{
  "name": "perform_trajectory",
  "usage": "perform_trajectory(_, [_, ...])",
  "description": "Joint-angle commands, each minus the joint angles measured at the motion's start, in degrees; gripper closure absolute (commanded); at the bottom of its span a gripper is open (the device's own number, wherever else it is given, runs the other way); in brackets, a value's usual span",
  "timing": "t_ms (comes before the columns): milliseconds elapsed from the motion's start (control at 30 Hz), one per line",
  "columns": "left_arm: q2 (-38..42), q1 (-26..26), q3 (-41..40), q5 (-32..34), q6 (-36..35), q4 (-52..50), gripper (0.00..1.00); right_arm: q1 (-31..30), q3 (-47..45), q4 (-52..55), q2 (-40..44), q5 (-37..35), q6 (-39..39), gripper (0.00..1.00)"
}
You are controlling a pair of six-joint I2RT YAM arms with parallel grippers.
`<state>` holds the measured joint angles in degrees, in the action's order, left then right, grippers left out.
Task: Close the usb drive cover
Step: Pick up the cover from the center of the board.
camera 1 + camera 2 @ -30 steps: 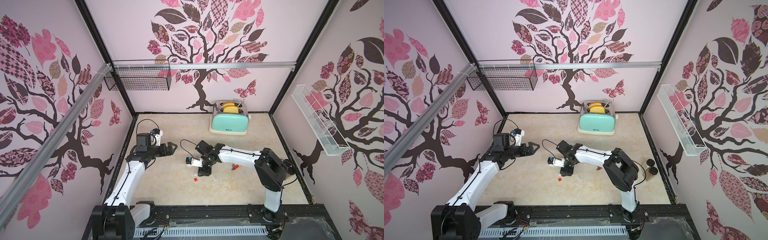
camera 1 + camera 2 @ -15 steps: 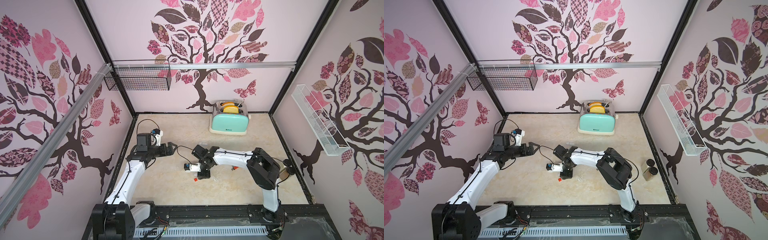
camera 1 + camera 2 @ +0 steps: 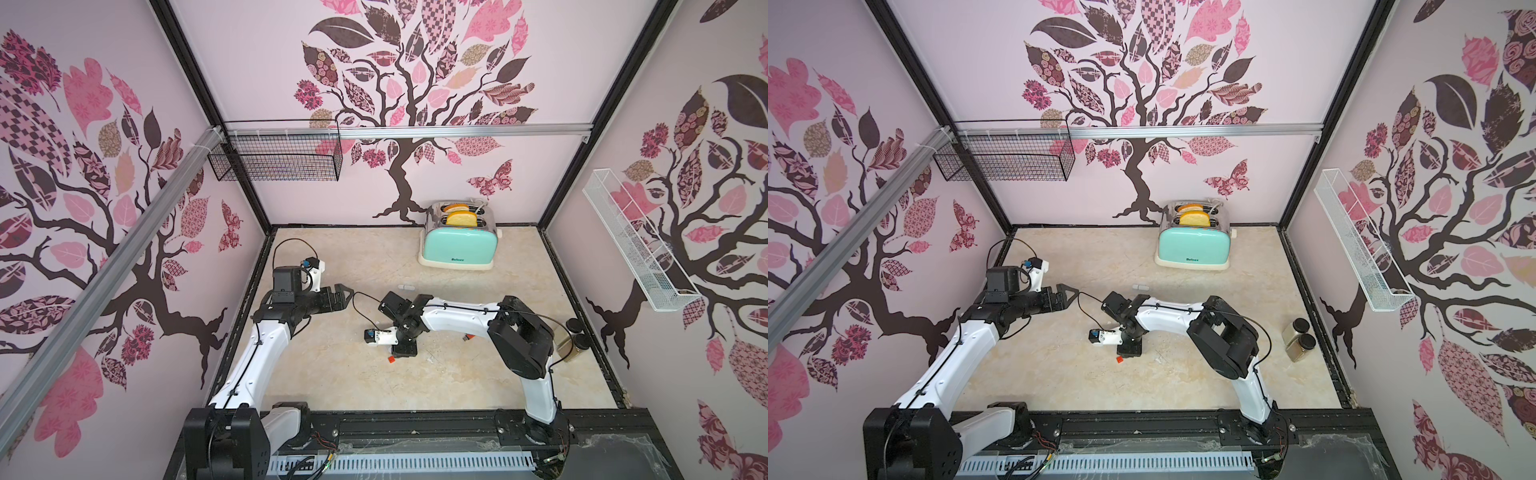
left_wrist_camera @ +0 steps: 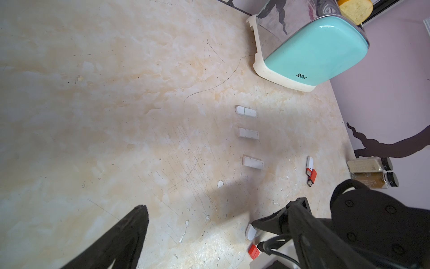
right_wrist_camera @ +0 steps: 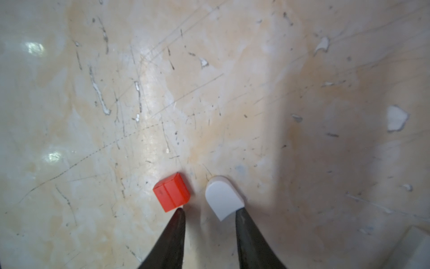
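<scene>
A red cap (image 5: 171, 192) and a white cap (image 5: 223, 196) lie loose on the marble tabletop. My right gripper (image 5: 209, 210) points down just behind them, jaws narrowly open with bare table between. One fingertip touches the white cap's edge and the other stands at the red cap's corner. In both top views the red cap (image 3: 391, 359) (image 3: 1119, 360) lies beside that gripper (image 3: 405, 353). Two uncapped red-and-white usb drives (image 4: 310, 171) lie near the jars. My left gripper (image 3: 347, 293) (image 4: 216, 205) hovers wide open and empty to the left.
A capped white usb drive (image 4: 245, 110) (image 3: 406, 287) and two white rectangular pieces (image 4: 248, 133) (image 4: 253, 162) lie in a row mid-table. A mint toaster (image 3: 457, 245) stands at the back. Two spice jars (image 3: 575, 338) stand at the right edge.
My right arm has swung a little leftward and settled over the two caps, and its jaws have narrowed. The left arm has stayed still and open.
</scene>
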<state>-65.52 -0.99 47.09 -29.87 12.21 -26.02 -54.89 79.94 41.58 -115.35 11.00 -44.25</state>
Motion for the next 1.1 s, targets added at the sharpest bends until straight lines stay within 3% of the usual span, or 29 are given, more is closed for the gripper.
perform_trajectory(0, [0.3, 0.1, -0.4, -1.0, -0.5, 0.5, 0.02, -0.4, 1.1, 0.0, -1.9, -2.1, -0.8, 0.60])
perform_trajectory(400, [0.3, 0.1, -0.6, -0.8, -0.4, 0.9, 0.02, -0.7, 1.2, -1.4, -2.0, -4.3, -2.3, 0.51])
perform_trajectory(1067, [0.9, 0.1, -0.8, -0.9, -0.4, 1.0, 0.02, -2.0, -0.5, 2.6, -1.1, -1.5, -6.8, 0.63])
